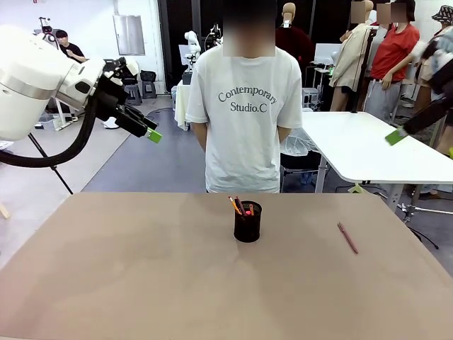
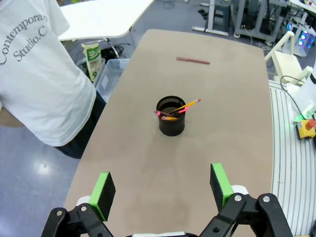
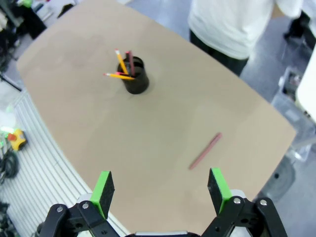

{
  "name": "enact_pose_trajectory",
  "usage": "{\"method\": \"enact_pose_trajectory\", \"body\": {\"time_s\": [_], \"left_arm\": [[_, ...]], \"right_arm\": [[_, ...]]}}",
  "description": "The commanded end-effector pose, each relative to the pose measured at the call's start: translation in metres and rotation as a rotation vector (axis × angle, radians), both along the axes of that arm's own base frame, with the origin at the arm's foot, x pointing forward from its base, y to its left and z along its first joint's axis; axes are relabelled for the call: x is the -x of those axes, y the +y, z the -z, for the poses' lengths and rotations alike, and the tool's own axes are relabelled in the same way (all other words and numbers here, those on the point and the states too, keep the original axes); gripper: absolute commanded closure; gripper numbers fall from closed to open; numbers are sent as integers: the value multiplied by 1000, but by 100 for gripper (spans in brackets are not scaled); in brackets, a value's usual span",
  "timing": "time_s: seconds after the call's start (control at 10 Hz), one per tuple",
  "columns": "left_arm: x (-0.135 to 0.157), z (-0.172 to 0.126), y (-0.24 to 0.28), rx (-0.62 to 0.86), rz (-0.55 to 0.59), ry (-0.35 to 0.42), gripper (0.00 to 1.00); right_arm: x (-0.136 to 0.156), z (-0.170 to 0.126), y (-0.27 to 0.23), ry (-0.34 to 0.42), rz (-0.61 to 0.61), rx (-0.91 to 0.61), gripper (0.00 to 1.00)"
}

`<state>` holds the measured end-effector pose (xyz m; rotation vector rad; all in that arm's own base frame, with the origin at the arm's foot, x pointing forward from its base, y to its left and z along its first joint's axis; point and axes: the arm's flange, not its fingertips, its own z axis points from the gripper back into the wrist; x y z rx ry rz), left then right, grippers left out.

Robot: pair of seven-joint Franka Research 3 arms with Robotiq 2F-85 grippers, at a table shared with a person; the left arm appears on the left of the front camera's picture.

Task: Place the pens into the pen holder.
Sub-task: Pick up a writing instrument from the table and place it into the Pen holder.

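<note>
Right gripper (image 3: 160, 186): released, empty. Item outstanding: maroon pen (image 3: 205, 151), lying well apart from pen holder (image 3: 136, 81); I must descend and grasp it.

Lower ends of the pens (image 1: 238, 206) hidden inside the pen holder (image 1: 248, 225), their count too small to settle, right arm (image 1: 432, 113) cut by the front view's 3 o'clock edge, one green pad (image 1: 396, 137) showing, person's (image 1: 244, 120) hands hidden behind the torso

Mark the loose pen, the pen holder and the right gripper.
maroon pen (image 1: 347, 238): front view, middle of its shaft.
pen holder (image 1: 248, 227): front view, its mesh wall.
right gripper (image 3: 161, 186): right wrist view, midway between fingertips.
</note>
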<state>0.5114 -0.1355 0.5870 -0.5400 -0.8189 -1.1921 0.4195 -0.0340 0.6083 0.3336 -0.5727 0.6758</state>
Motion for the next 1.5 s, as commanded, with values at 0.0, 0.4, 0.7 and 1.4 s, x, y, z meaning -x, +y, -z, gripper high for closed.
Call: {"method": "enact_pose_trajectory", "body": {"time_s": [0.0, 0.4, 0.7, 1.4], "left_arm": [[0, -1, 2, -1, -7, -3, 0], [0, -1, 2, -1, -7, -3, 0], [0, -1, 2, -1, -7, -3, 0], [0, -1, 2, -1, -7, -3, 0]], "right_arm": [[-22, 2, 22, 57, 157, 57, 0], [-61, 75, 37, 140, 469, 248, 0], [-80, 117, 37, 227, 500, 305, 0], [-77, 133, 31, 232, 481, 294, 0]]}}
